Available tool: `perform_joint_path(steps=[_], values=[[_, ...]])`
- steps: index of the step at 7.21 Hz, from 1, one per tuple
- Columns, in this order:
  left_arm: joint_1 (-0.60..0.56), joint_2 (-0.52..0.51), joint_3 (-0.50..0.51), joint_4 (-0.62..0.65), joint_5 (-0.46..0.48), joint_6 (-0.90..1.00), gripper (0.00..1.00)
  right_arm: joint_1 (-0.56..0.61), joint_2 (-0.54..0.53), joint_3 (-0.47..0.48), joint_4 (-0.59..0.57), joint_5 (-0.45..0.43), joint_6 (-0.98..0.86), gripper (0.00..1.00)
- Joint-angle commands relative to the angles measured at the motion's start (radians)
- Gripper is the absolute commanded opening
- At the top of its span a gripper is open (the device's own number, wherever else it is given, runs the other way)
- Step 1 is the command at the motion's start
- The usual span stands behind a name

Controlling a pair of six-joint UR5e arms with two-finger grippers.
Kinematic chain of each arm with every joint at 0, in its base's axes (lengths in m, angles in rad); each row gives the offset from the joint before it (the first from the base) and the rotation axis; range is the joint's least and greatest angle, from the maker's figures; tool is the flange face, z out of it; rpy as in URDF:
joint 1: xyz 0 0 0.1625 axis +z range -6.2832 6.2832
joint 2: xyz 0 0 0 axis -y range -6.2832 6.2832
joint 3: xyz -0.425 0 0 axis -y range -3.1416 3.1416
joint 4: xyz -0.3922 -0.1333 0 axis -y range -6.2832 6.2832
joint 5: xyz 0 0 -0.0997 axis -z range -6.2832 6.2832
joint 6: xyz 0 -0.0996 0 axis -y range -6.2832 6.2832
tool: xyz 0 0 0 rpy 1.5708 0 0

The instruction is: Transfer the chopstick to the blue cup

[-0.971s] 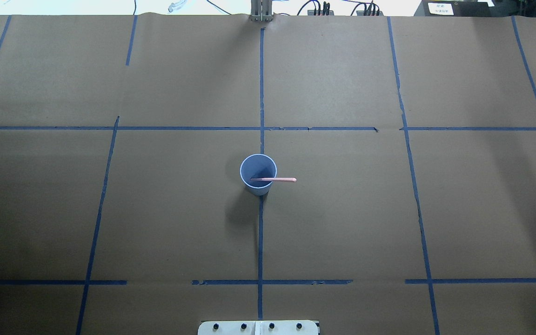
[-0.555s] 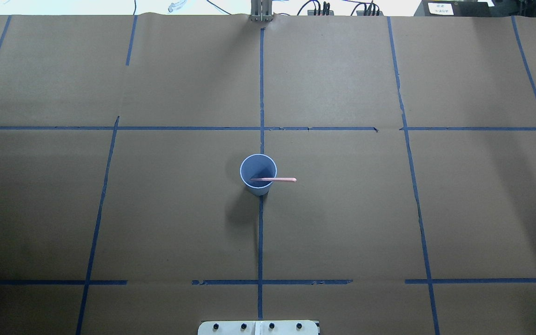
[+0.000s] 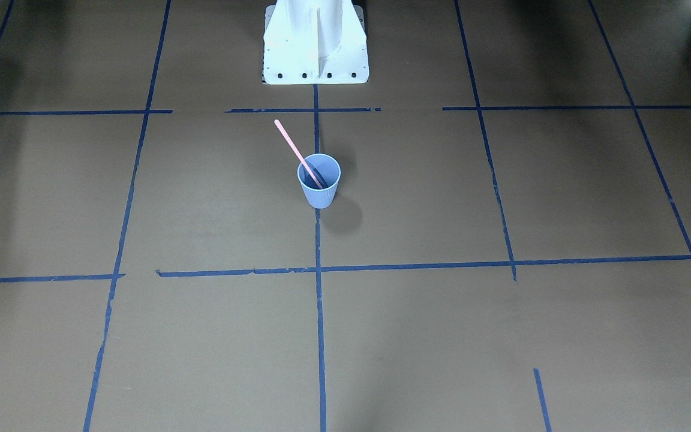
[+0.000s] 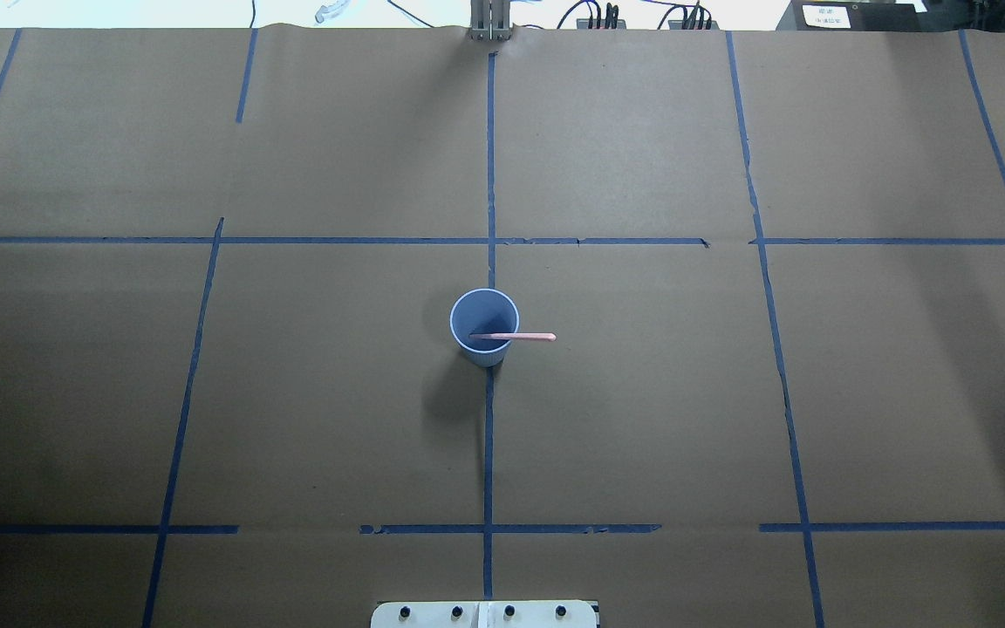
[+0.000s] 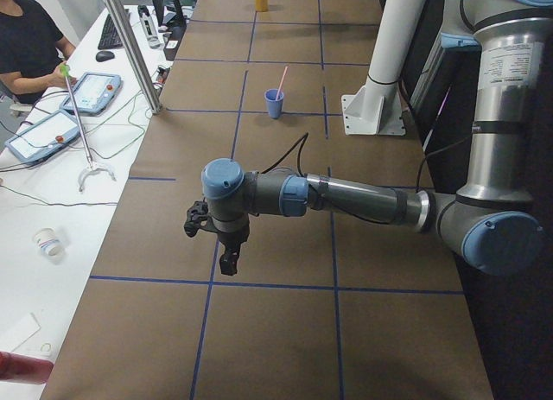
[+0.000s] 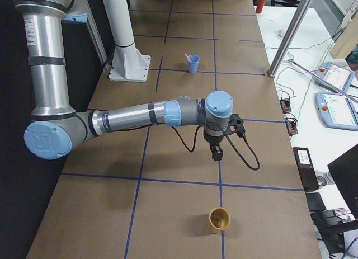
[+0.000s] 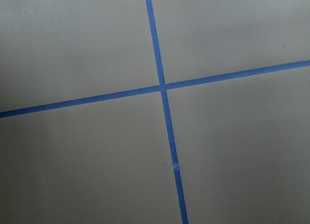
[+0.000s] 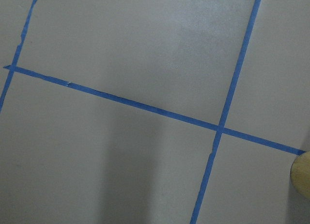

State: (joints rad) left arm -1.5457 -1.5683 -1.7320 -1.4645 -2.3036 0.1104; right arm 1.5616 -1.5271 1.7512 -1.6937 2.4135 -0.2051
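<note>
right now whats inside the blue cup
A pink chopstick stands slanted in the blue cup, top end leaning out over the rim. The cup's wall hides its lower tip.

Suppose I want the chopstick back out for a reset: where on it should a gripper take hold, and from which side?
Probably the free upper stretch of the chopstick, outside the blue cup. It leans over the rim toward the robot's right, with its lower end inside. Come down from above, jaws closing across the thin shaft, clear of the rim so the cup is not tipped.
</note>
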Motion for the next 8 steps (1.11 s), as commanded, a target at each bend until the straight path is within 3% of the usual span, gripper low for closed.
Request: perform_joint_path(steps=[1,8], values=[[0.001,-0.005,-0.003,0.0,0.003,0.0,1.0,0.0,-0.007,0.014,0.0,0.012,-0.002,1.0],[0.015,0.005,-0.024,0.0,-0.004,0.0,1.0,0.0,-0.015,0.03,0.002,0.01,-0.004,1.0]])
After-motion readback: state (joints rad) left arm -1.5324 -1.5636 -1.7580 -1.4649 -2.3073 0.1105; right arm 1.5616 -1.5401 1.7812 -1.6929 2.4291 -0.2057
